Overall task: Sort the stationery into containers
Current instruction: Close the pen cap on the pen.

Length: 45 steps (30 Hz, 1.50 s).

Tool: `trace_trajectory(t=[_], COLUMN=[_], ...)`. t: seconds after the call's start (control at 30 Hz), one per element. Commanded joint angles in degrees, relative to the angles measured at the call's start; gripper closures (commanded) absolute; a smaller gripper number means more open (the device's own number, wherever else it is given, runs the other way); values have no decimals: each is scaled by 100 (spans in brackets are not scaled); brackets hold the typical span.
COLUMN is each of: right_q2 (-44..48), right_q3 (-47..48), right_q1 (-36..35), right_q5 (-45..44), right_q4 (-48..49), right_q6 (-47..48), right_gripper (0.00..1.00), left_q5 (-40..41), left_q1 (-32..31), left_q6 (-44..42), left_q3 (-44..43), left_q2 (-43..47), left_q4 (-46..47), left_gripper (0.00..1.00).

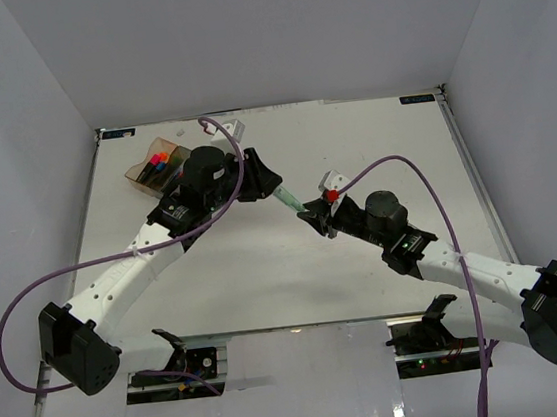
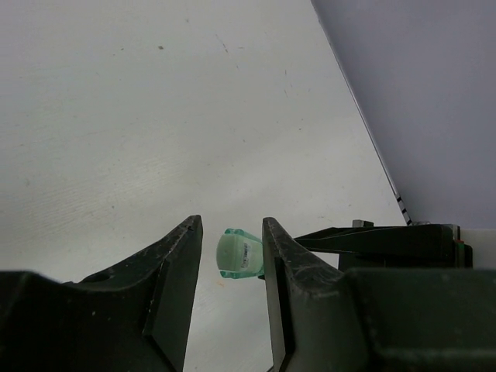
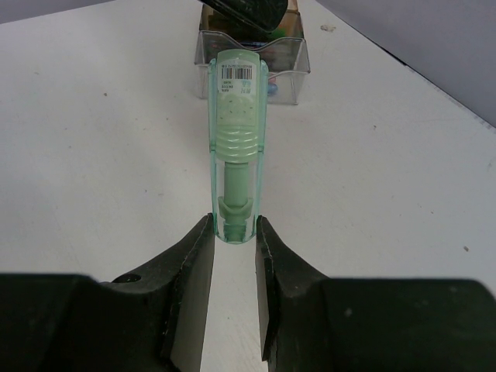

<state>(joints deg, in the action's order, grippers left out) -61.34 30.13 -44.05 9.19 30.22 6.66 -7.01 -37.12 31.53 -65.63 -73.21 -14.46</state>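
A mint-green marker [image 1: 288, 200] hangs in the air above the middle of the table, stretched between my two grippers. My right gripper [image 1: 307, 213] is shut on its capped end [image 3: 236, 139], fingers [image 3: 203, 248] pressed to both sides. My left gripper [image 1: 276, 190] is open around the marker's other end [image 2: 236, 253]. That end sits close against the right finger [image 2: 273, 248], with a gap to the left one. The containers [image 1: 142, 172], amber and clear, stand at the far left corner and hold several coloured markers [image 1: 158, 164]. They also show straight ahead in the right wrist view [image 3: 288, 74].
The white table [image 1: 265, 270] is walled in by white panels on the left, back and right. The left arm's body [image 1: 204, 172] sits right beside the containers. Purple cables [image 1: 427, 186] loop off both arms.
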Motion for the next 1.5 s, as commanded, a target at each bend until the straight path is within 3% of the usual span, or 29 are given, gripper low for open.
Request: trace_trajectory(t=[0.0, 0.47, 0.87, 1.23, 1.47], right_q2=[105, 307, 254, 254, 333], right_q3=[142, 204, 283, 353, 696], right_q1=[-16, -16, -16, -16, -16], right_q5=[65, 276, 364, 347, 355], right_q4=[283, 19, -7, 90, 90], right_q6=[160, 547, 583, 574, 688], right_gripper=[85, 87, 87, 89, 92], left_q5=[305, -1663, -2103, -2454, -2709], left_q1=[38, 513, 513, 513, 513], left_q6=[-252, -1008, -903, -771, -560], left_q3=[-275, -750, -970, -847, -557], left_q2=[220, 26, -343, -501, -598], left_q4=[-233, -1164, -1270, -1261, -1235], left_gripper=[52, 53, 57, 77, 81])
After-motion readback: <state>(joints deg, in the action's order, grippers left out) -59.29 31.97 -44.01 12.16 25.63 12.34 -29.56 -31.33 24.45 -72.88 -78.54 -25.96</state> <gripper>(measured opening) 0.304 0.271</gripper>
